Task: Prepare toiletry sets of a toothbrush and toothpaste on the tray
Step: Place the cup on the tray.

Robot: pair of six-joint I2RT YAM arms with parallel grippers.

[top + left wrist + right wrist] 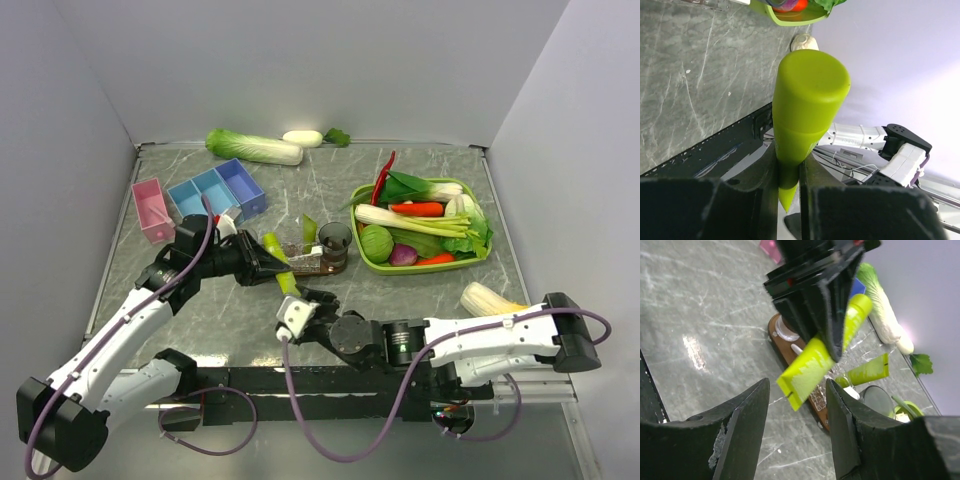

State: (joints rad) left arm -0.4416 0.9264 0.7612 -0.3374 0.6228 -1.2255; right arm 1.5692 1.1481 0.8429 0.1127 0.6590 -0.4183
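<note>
- One toothpaste [812,367] hangs in the air, clamped across its middle by the left gripper [262,266], whose jaws are pressed tight against the tube (flat crimped end toward the arms).
- Right gripper [310,300] sits at 5 o'clock of that tube, its jaws half open with nothing between them and the tube's flat end just before the gap.
- Tray [325,267] lies near the left gripper, at its 3 o'clock. A dark tumbler [335,240] stands at the tray's 3 o'clock end, and a second toothpaste [309,231] sticks up just beside the tumbler at 9 o'clock.
- Step in hand, as I judge it: getting this tube to the tray, likely by a hand-over, since it is not yet set down.
- Next move calls for the right jaws to close on the flat end before the left lets go.
- Toothbrushes I cannot make out.
</note>
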